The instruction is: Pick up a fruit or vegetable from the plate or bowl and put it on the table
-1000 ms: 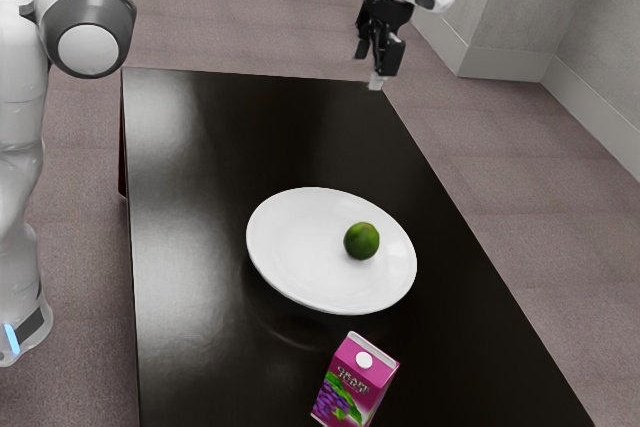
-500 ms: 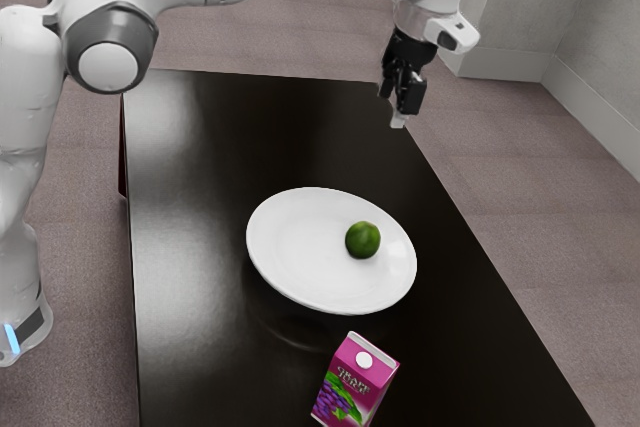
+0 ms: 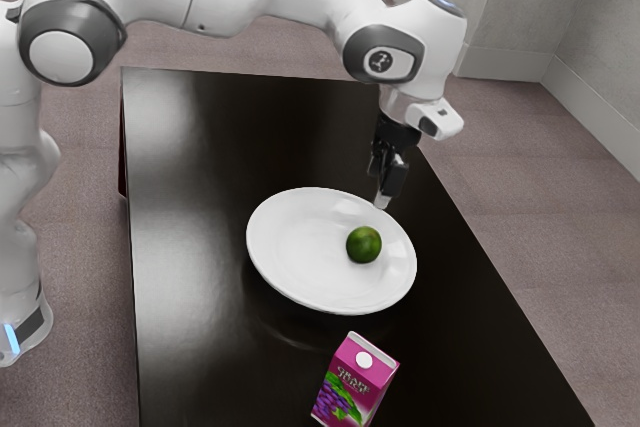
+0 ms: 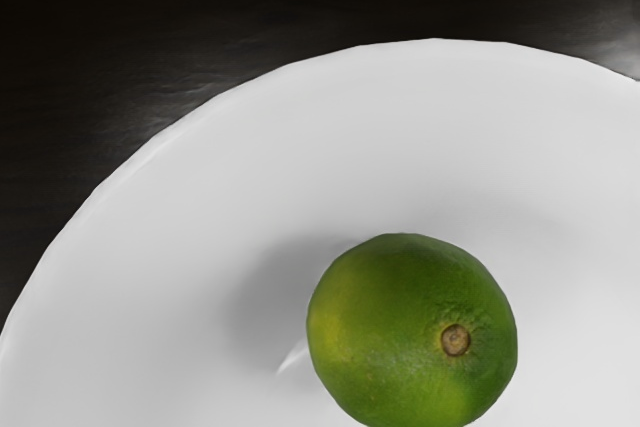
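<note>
The black gripper [image 3: 383,196] hangs pointing down, above the far rim side of the white plate [image 3: 300,257], with the lime apart from it and lower. A round green lime [image 3: 364,244] rests inside the plate, toward the exterior view's right. From the hand's camera, the lime [image 4: 412,332] shows its brown stem spot, and the pale plate [image 4: 430,127] spreads around it. Whether the gripper is open or shut cannot be made out.
A purple grape juice carton [image 3: 355,382] stands on the dark table [image 3: 210,167], near the plate on the side away from the gripper. The table's long edge runs just beyond the plate at the exterior view's right.
My hand has come down and closer to the plate, from the table's far end to near the rim. The lime has shifted very slightly on the plate.
</note>
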Controlling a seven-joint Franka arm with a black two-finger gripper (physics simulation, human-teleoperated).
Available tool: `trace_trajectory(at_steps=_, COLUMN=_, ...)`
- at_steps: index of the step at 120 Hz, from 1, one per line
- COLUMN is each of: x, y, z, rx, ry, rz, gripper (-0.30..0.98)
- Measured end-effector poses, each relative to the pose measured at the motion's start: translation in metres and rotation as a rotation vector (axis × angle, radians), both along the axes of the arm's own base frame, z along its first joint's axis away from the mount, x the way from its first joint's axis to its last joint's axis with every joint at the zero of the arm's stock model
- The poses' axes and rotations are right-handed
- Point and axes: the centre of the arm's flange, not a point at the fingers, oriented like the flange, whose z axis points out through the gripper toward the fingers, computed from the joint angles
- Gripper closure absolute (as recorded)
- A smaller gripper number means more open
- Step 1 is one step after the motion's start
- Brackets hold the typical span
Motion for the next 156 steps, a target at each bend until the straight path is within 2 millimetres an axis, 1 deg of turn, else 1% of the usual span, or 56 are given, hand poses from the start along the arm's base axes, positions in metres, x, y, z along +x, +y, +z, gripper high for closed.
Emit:
trace_trajectory(at_steps=26, x=-0.003, y=-0.014, z=-0.01, rx=-0.014, ry=-0.027, rz=-0.018, gripper=0.0)
trace_trajectory(at_steps=35, x=-0.008, y=-0.02, z=-0.015, rx=-0.021, ry=-0.026, rz=-0.027, gripper=0.0)
trace_trajectory(at_steps=61, x=-0.02, y=-0.02, z=-0.027, rx=-0.043, ry=-0.027, rz=-0.02, gripper=0.0)
trace_trajectory(at_steps=90, x=-0.026, y=-0.038, z=-0.039, rx=-0.062, ry=-0.025, rz=-0.035, gripper=0.0)
trace_trajectory(at_steps=116, x=-0.027, y=-0.037, z=-0.05, rx=-0.073, ry=-0.015, rz=-0.02, gripper=0.0)
trace_trajectory(at_steps=138, x=-0.029, y=-0.042, z=-0.055, rx=-0.078, ry=-0.016, rz=-0.022, gripper=0.0)
trace_trajectory(at_steps=156, x=-0.03, y=-0.037, z=-0.058, rx=-0.081, ry=-0.02, rz=-0.011, gripper=0.0)
